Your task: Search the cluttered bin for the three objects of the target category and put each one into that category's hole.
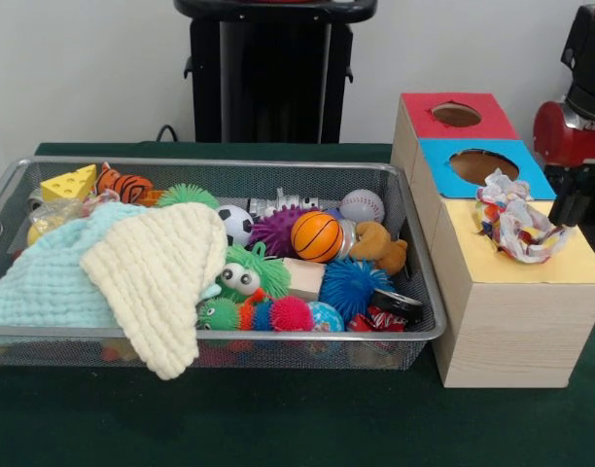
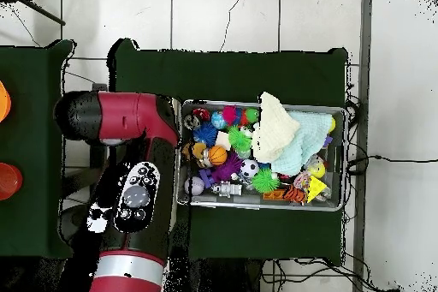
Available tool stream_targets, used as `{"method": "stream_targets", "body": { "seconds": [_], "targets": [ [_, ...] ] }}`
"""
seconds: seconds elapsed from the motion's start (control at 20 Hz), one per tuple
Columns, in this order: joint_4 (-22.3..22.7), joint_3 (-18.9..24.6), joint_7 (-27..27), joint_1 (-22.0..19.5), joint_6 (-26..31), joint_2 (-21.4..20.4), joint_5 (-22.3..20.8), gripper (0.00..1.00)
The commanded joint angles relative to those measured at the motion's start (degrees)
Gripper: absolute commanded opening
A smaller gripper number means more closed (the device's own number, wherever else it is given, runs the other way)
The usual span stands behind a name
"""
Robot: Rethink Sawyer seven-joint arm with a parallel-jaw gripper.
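Observation:
The silver wire mesh bin [image 1: 229, 334] stands on the green table, full of toys; it also shows in the overhead view [image 2: 340, 160]. A crumpled white wrapper with multicolour print [image 1: 514, 218] lies on the yellow top panel [image 1: 531, 265] of the pale wooden box and covers the hole. My gripper [image 1: 573, 206] hangs at the wrapper's right end, close to or touching it. A clear crinkly wrapper [image 1: 52, 213] lies in the bin's far left corner, below a yellow cheese wedge [image 1: 70, 182]. In the overhead view my red arm [image 2: 128, 177] hides the box and the gripper.
A blue cloth [image 1: 45, 277] and a cream knitted cloth [image 1: 161, 268] cover the bin's left half. Spiky balls, a basketball [image 1: 316, 236] and a baseball [image 1: 362, 205] fill the right half. The box also has a blue-topped hole [image 1: 483, 165] and a red-topped hole [image 1: 456, 114].

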Motion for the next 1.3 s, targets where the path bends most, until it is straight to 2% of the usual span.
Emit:
{"method": "stream_targets", "body": {
  "seconds": [0.05,0.3,0.65,0.9,1.2,1.3],
  "targets": [
    [0.2,1.7,19.3,-0.3,0.3,4.5,2.3,0.0],
    [3.7,2.2,18.1,-0.5,-4.9,3.8,2.1,0.0],
    [13.9,4.2,14.7,-2.0,-11.7,-1.2,1.6,0.0],
    [21.4,4.2,13.6,-2.0,-15.0,-5.8,1.3,0.0],
    [25.5,4.8,11.2,-3.2,-15.9,-8.7,0.8,0.0],
    [25.6,4.6,11.3,-3.0,-15.6,-8.8,0.7,0.0]
  ]
}}
